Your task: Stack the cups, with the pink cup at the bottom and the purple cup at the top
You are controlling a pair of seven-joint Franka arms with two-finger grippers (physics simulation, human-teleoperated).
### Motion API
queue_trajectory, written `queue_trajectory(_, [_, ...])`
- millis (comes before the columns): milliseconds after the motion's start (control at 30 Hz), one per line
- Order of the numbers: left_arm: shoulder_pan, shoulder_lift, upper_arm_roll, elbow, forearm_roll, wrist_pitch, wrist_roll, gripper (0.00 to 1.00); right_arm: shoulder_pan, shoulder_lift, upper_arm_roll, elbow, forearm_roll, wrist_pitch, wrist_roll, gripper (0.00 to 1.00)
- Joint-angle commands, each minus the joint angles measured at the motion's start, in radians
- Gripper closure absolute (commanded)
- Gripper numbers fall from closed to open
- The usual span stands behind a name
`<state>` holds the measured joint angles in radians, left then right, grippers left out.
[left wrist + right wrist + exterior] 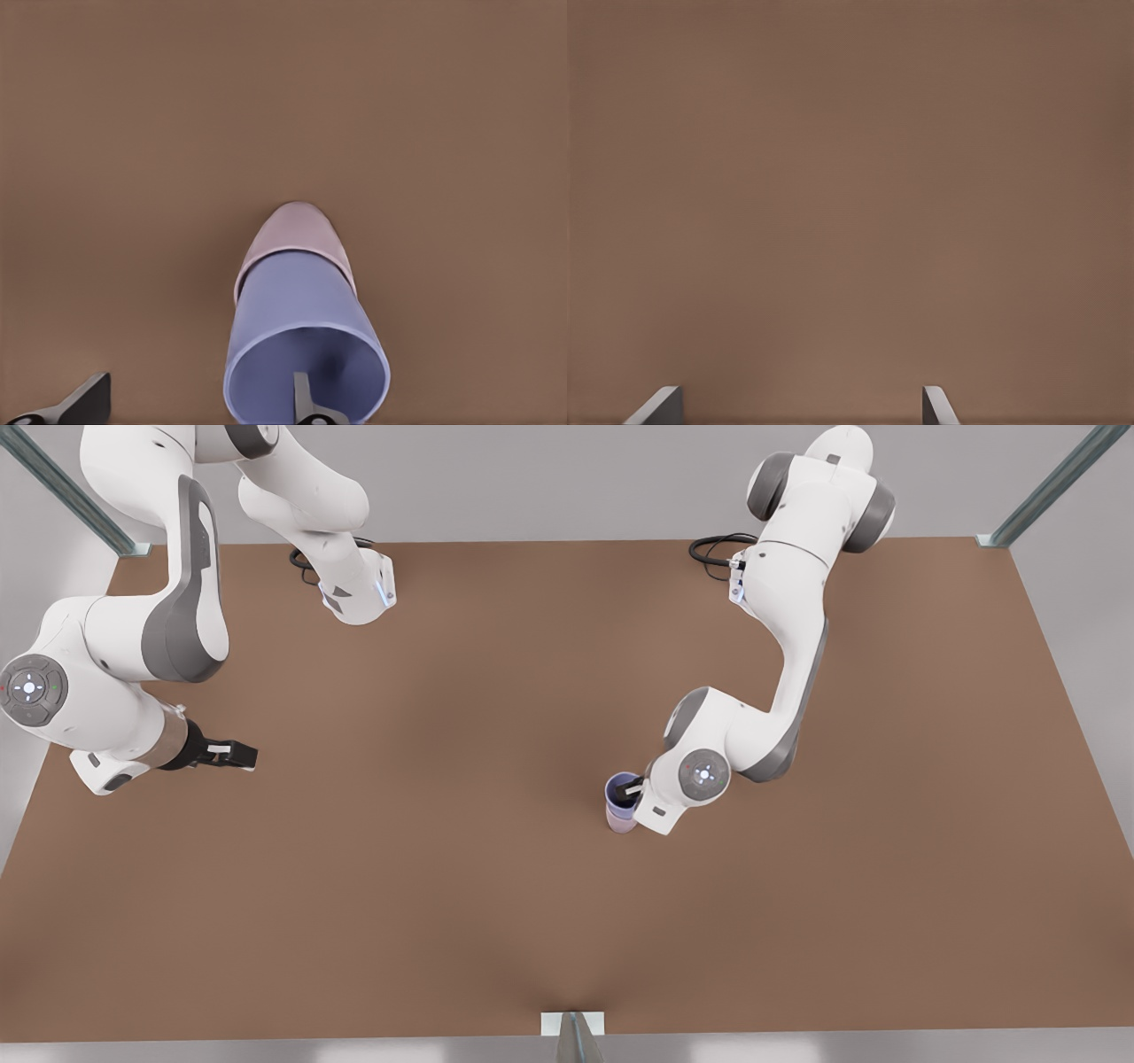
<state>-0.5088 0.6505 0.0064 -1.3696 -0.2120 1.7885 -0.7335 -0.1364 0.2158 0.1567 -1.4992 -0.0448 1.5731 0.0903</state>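
Straddling the purple cup's [623,787] wall, the left tool [631,788] has one finger inside the cup and the other outside, spread wide and not pinching. That cup sits nested in the pink cup [622,823], upright on the tabletop [461,850]. Risk, as I judge it: lifting out at a slant could let the inner finger catch the rim and tip the stack or pull the purple cup off the pink one. Count: two cups, one purple, one pink; two tools. The right tool [237,754], well apart from the stack, waits with fingers spread wide.
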Motion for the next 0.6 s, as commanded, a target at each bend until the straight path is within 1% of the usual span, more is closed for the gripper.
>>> queue_trajectory(0, [0.000,0.000,0.000,0.000,0.002,0.002,-0.006,0.00,0.000,-0.001,0.001,0.000,0.000,0.001,0.000,0.00])
queue_trajectory(567, [0.007,-0.003,0.000,0.000,0.002,0.003,-0.006,0.00,0.000,-0.001,0.001,0.000,0.002,0.001,0.000,0.00])
